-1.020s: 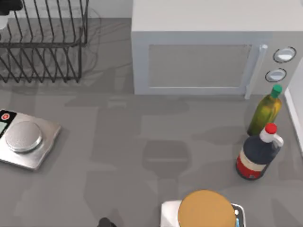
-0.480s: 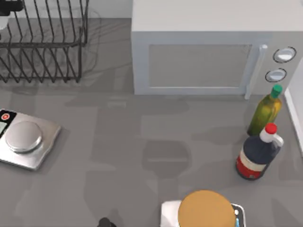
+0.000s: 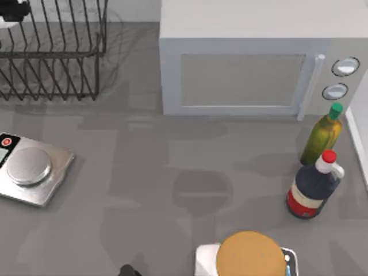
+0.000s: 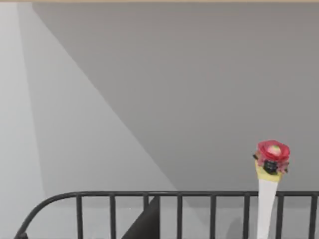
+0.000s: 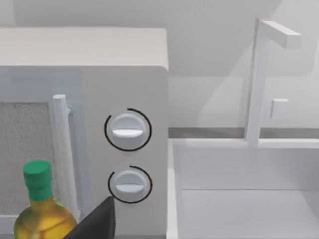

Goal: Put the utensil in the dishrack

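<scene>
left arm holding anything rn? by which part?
Cannot tell. The spoon stands upright at the dishrack, ornament end up; its lower part runs out of the left wrist view.

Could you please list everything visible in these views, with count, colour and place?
dishrack: one, black wire, far left corner of the table
spoon: one, white with a red-and-yellow ornament, upright against the dishrack's top bar in the left wrist view
microwave: one, grey, far side, centre to right
scale: one, silver, left edge
oil bottle: one, yellow-green with green cap, right side before the microwave
dark bottle: one, red cap and label, just nearer than the oil bottle
round disc: one, tan, on a white base at the near edge
sink: one, white, beside the microwave
</scene>
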